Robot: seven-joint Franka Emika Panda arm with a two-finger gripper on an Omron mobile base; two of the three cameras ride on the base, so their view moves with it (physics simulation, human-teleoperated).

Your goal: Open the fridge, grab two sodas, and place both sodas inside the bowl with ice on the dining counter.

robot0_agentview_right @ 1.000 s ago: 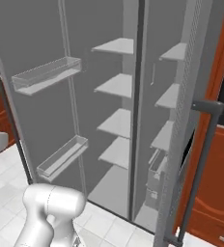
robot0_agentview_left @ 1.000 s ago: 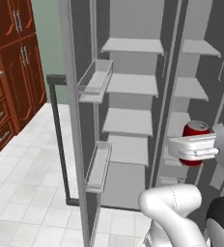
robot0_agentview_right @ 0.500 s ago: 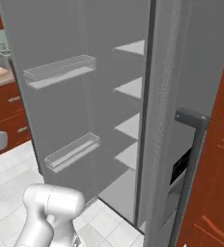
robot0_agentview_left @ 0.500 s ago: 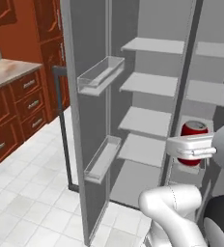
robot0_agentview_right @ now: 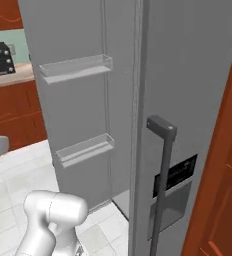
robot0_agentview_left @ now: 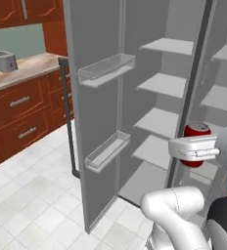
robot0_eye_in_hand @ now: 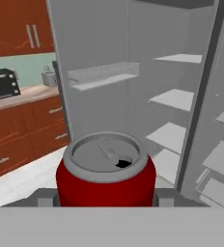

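Here the jaws (robot0_agentview_left: pixel 196 150) are closed on one soda can (robot0_agentview_left: pixel 197 138), and the can stands upright between them, with its silver top up and its long axis vertical. In the hand view the can (robot0_eye_in_hand: pixel 105 173) sits right between the two finger tips (robot0_eye_in_hand: pixel 45 198), so the thing is not apart from the jaws at all; it is held. The fridge (robot0_agentview_left: pixel 154 88) stands open beside it, with pale shelves and a clear door bin (robot0_agentview_left: pixel 105 68), and the can is in front of the shelves, outside them. I judge that the coming move depends on keeping this can vertical while it is carried away from the fridge toward the bowl. The bowl and the dining worktop lie somewhere else; which way, I cannot tell.
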